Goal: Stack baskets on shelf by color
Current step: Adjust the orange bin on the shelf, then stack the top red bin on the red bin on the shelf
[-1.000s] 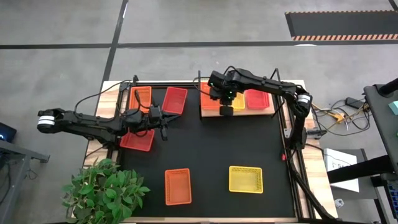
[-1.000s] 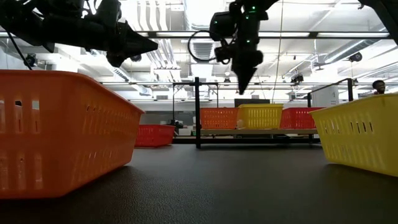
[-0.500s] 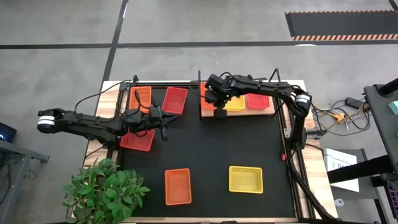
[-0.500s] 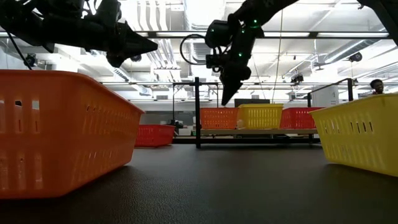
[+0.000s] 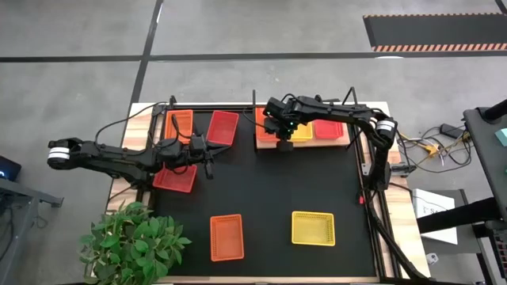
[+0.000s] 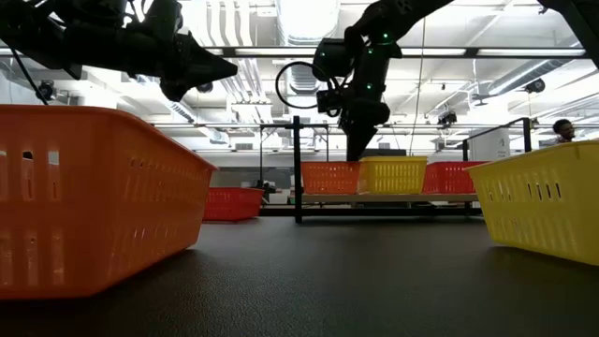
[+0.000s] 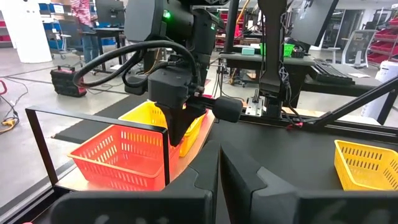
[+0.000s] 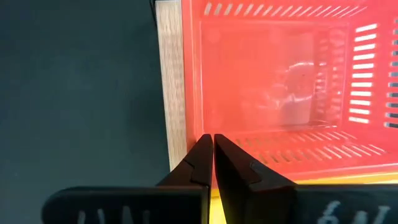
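The wooden shelf (image 5: pixel 303 143) stands at the mat's far side and carries an orange basket (image 5: pixel 265 127), a yellow basket (image 5: pixel 302 131) and a red basket (image 5: pixel 328 127) side by side. My right gripper (image 8: pixel 213 140) is shut and points down at the orange basket's wall (image 8: pixel 205 81) nearest the shelf's edge; in the low view (image 6: pixel 356 154) its tips stand at rim height between the orange and yellow baskets. My left gripper (image 5: pixel 209 168) is shut and empty, held level above the mat beside a red basket (image 5: pixel 175 178). My right gripper's shut fingertips (image 8: pixel 205 146) stand at the orange basket's corner next to the yellow basket, coming from above and pointing down. Whether they touch the rim, I cannot tell. The basket rests flat on the shelf board.
Loose baskets lie on the black mat: orange (image 5: pixel 179 125) and red (image 5: pixel 223 127) at the far left, orange (image 5: pixel 226 237) and yellow (image 5: pixel 313 228) near the front. Thin black posts (image 6: pixel 297 168) rise from the shelf. A potted plant (image 5: pixel 135 241) stands at the near left corner.
My right gripper has come down toward the baskets on the shelf. It swung toward the table's left with its fingers tipped, then came back a little right and upright, and now stands over the gap between the orange and yellow baskets.
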Robot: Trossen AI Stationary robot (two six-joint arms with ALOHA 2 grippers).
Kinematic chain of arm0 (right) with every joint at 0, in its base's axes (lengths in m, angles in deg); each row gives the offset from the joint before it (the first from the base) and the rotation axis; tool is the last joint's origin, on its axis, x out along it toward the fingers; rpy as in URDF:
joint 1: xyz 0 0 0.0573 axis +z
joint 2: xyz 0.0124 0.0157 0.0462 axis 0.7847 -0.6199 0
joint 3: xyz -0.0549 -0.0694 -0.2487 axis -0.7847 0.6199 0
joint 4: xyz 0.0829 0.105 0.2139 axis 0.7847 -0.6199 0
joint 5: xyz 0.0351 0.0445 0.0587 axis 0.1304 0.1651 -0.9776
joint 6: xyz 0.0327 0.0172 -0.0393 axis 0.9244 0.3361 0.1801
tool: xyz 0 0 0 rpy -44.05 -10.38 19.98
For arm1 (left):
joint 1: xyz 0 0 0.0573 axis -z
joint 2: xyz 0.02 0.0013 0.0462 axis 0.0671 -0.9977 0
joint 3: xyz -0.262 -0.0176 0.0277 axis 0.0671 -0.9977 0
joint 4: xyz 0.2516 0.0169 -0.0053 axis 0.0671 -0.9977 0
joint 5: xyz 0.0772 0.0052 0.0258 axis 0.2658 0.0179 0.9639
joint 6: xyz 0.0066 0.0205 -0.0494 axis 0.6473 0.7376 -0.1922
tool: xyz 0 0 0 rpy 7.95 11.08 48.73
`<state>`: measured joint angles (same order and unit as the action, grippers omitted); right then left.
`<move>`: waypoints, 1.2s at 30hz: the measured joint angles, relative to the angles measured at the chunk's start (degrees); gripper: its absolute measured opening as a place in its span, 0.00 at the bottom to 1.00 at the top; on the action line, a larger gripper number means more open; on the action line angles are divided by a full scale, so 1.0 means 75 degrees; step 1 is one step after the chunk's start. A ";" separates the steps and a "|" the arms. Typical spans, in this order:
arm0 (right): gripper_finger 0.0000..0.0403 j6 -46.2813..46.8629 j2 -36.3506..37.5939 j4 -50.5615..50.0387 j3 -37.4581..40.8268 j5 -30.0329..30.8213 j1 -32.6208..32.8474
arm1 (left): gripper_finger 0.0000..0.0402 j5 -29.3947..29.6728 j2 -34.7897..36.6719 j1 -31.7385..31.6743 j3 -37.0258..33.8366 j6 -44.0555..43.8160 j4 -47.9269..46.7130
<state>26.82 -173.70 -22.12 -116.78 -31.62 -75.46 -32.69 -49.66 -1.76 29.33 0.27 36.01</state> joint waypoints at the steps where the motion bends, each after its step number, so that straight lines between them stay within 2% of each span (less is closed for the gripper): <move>1: 0.02 -0.0002 0.0000 -0.0023 0.0000 0.0002 0.0000 | 0.00 0.0000 0.0000 -0.0002 0.0000 0.0000 -0.0003; 12: 0.02 0.0054 0.0088 -0.0368 -0.0018 0.0086 0.0055 | 0.00 -0.0017 0.0002 0.0001 0.0020 0.0000 0.0002; 19: 0.02 0.0360 0.1227 -0.0750 0.0100 0.0085 0.0422 | 0.00 -0.0019 -0.0045 0.0001 0.0020 -0.0029 0.0007; 24: 0.02 0.1049 0.2729 -0.0159 0.1356 0.0057 0.1270 | 0.00 -0.0023 -0.0172 0.0001 0.0017 -0.0666 0.0003; 31: 0.02 0.1843 0.4808 0.2228 0.3948 0.0060 0.2795 | 0.00 -0.0012 -0.0535 0.0001 0.0026 -0.1545 -0.0001; 36: 0.02 0.1818 0.5807 0.3405 0.5082 0.0060 0.3542 | 0.00 0.0443 -0.0908 0.0004 0.0125 -0.2468 -0.0017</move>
<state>40.45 -130.14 3.42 -78.67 -31.17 -48.89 -29.37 -56.47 -1.74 30.26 -18.23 35.88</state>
